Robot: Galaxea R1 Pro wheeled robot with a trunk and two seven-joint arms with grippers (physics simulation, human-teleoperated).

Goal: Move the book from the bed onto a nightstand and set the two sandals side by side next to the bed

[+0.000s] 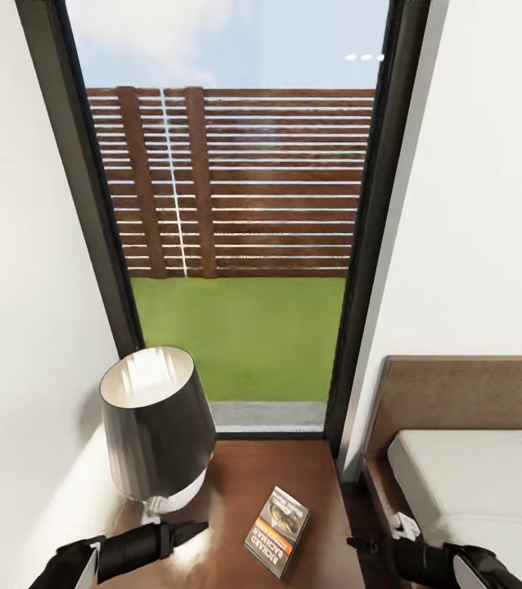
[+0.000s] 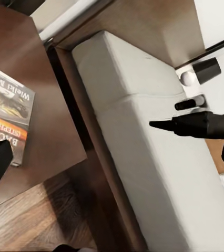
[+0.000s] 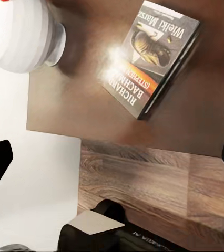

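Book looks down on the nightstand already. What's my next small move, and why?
Probably back both arms off and turn away to look for the sandals. The book lies flat on the nightstand beside the lamp, with neither hand touching it: the right hand looks open and empty above it, the left hand sits beside it.

Book [image 1: 277, 532] on nightstand [image 1: 236, 483], beside lamp [image 1: 156, 427]

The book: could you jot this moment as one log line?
book: flat on nightstand | beside lamp | bed: right of nightstand | sandals: pending

Dark book [image 1: 277, 532] w/ orange band, maybe greyish pic
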